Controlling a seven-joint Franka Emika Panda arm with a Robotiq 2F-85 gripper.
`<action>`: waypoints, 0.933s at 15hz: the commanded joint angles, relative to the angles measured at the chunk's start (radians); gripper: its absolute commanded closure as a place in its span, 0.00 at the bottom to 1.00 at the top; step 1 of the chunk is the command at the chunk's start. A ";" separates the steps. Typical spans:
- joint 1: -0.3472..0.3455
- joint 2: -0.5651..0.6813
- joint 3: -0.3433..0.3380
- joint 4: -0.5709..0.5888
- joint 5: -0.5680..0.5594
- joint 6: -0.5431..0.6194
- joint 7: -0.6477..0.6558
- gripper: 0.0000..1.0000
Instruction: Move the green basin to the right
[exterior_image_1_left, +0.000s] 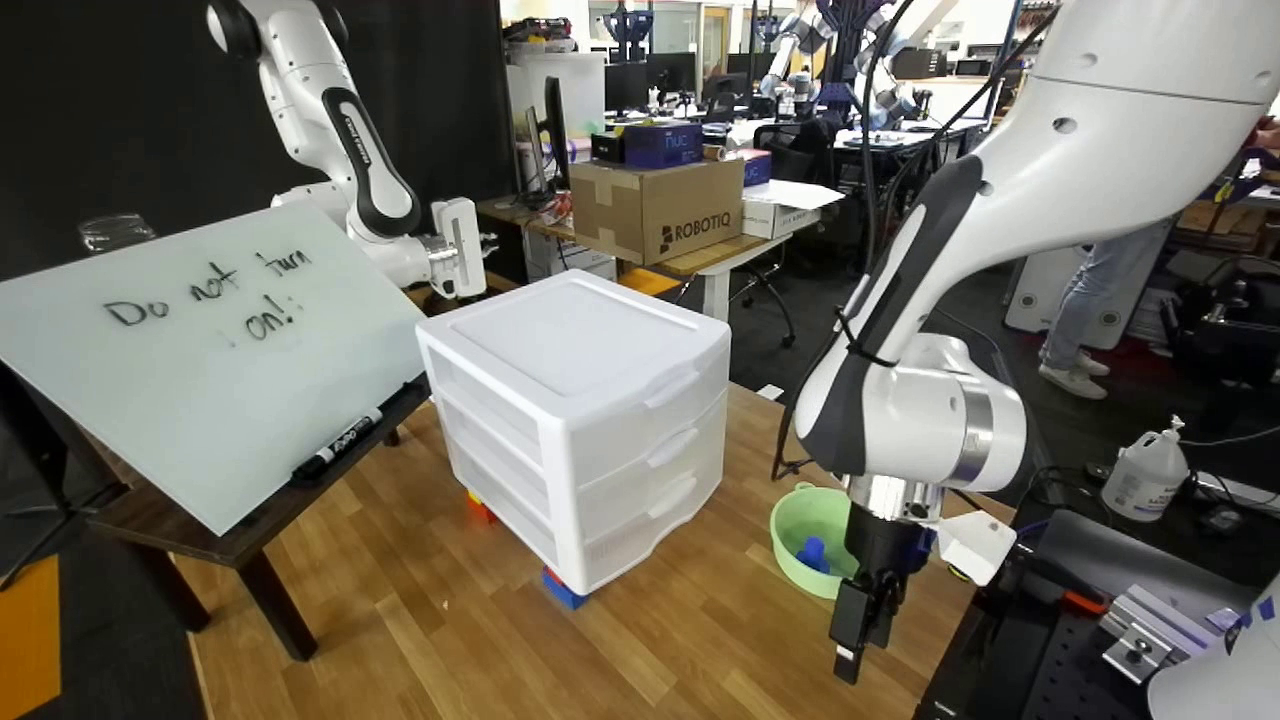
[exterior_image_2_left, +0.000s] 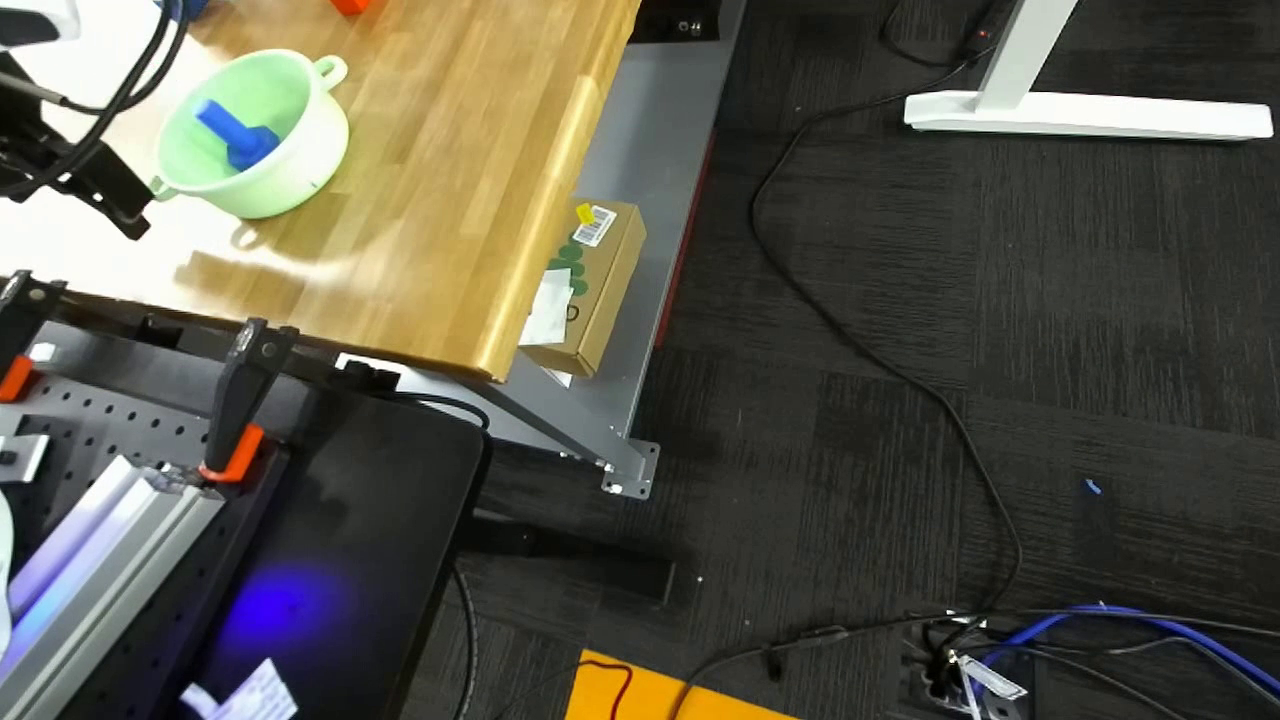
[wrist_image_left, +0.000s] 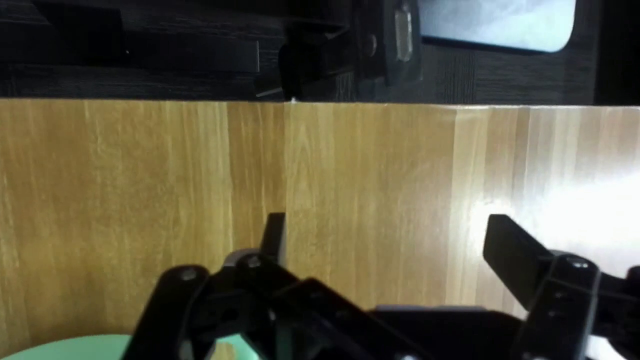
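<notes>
The green basin (exterior_image_1_left: 795, 520) is a lime-green round bowl with loop handles, upright on the wooden table, with a blue object (exterior_image_1_left: 813, 553) inside. It also shows in an exterior view (exterior_image_2_left: 315, 150), with the blue object (exterior_image_2_left: 238, 135) in it. My gripper (exterior_image_1_left: 862, 648) points down beside the basin, low above the table, and hides part of it. In an exterior view the gripper (exterior_image_2_left: 130, 215) is at the left edge, close to one handle. In the wrist view my gripper (wrist_image_left: 387, 220) is open with only tabletop between its fingers. The basin's rim (wrist_image_left: 75, 347) shows at bottom left, outside the fingers.
A white drawer unit (exterior_image_1_left: 575, 400) stands on colored blocks beside the basin. A whiteboard (exterior_image_1_left: 220, 340) on a small dark stand is farther off. The table edge (wrist_image_left: 325, 103) lies close to the gripper, with clamps (exterior_image_2_left: 245, 400) and a black side table beyond it.
</notes>
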 joint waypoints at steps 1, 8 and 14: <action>0.093 0.006 0.014 -0.005 -0.095 0.068 0.072 0.00; 0.247 0.017 -0.011 -0.002 -0.256 0.110 0.188 0.00; 0.314 0.017 -0.104 -0.003 -0.409 0.085 0.261 0.00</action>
